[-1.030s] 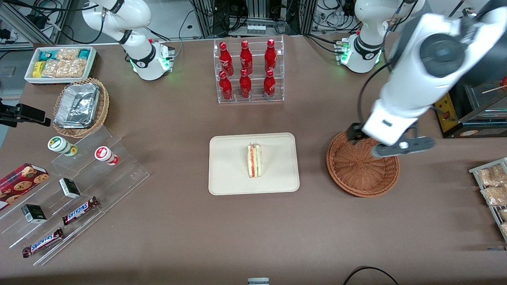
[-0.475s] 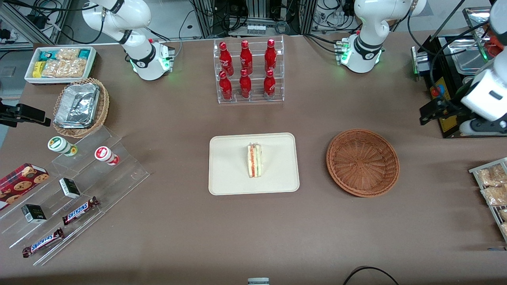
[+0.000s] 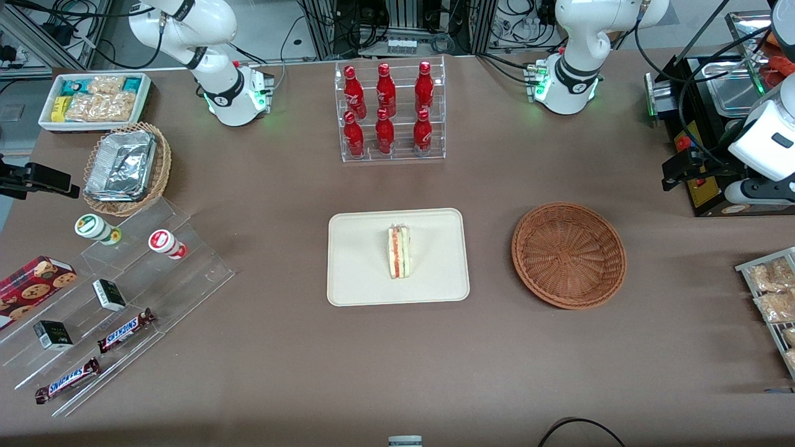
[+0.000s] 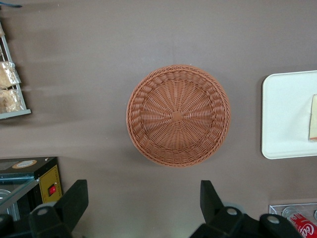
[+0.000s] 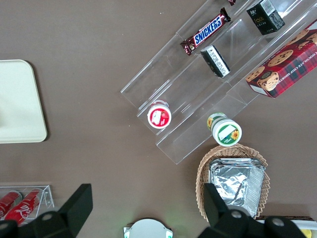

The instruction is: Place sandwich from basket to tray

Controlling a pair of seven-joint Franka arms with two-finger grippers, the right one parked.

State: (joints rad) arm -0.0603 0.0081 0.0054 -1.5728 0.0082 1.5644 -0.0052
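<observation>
Brown tabletop carries the sandwich (image 3: 399,251) upright at mid-tray (image 3: 354,282), long axis running toward the front edge, the basket (image 3: 568,254) beside it empty, and the gripper (image 4: 143,206), fingers wide, near the working arm's end.

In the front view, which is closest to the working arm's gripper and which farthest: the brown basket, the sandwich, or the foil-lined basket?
The gripper hangs open at the working arm's end of the table.
1. Basket, nearest, empty.
2. Sandwich, on the tray mid-table.
3. Foil-lined basket, farthest, toward the parked arm's end.
</observation>
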